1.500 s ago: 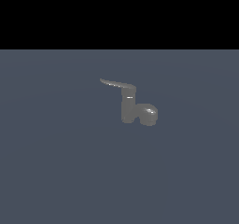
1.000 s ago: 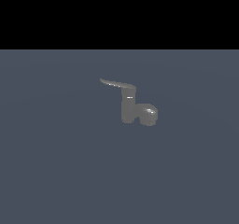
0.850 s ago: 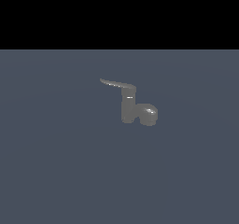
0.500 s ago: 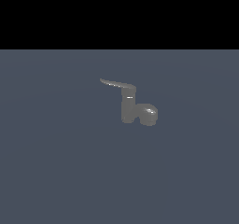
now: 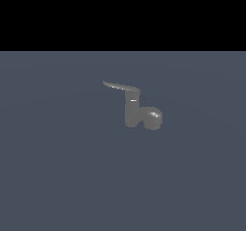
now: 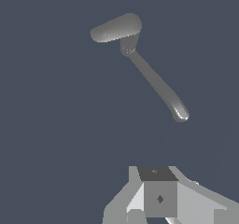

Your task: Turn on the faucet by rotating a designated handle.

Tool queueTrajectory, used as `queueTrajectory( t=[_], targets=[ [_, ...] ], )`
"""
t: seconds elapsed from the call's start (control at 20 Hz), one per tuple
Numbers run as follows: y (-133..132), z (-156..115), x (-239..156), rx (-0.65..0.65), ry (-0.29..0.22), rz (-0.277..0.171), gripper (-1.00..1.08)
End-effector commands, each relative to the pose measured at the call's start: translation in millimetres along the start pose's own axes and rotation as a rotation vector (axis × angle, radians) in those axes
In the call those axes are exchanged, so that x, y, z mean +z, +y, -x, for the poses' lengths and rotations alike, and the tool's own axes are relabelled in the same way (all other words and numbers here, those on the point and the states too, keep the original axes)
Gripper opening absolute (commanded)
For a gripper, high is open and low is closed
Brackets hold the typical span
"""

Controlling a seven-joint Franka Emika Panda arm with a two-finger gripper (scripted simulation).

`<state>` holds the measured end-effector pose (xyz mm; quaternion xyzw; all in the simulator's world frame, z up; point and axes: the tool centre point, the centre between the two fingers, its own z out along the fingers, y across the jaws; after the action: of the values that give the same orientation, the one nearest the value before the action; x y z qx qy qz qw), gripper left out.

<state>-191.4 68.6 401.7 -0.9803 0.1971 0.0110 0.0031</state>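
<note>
The faucet point(image 5: 133, 112) is a small dull grey fixture standing upright on the flat grey-blue ground, with a long thin spout point(image 5: 153, 118) toward the exterior view's right. Its handle point(image 5: 120, 86), a short broad paddle, projects from the top toward the exterior view's left. The wrist view looks down on the faucet point(image 6: 127, 44), its spout point(image 6: 116, 28) and the handle point(image 6: 156, 84). My gripper point(image 6: 156, 173) shows only in the wrist view, some way short of the spout's tip and touching nothing. Its fingers form one block with no gap showing between them.
The grey-blue ground point(image 5: 57, 177) stretches flat all around the faucet. A black band fills the upper part of the exterior view. No arm shows in the exterior view.
</note>
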Motion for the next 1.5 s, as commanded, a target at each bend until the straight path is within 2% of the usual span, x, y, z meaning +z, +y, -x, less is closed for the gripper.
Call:
queueTrajectory(
  t=[0.0, 0.75, 1.45],
  targets=[
    [-11.4, -8.6, 11.8, 0.057, 0.001, -0.002, -1.0],
    [-66.2, -72.7, 78.9, 0.384, 0.004, -0.01, -1.0],
    [-94.0, -144.7, 138.3, 0.678, 0.01, -0.013, -1.0]
  ],
)
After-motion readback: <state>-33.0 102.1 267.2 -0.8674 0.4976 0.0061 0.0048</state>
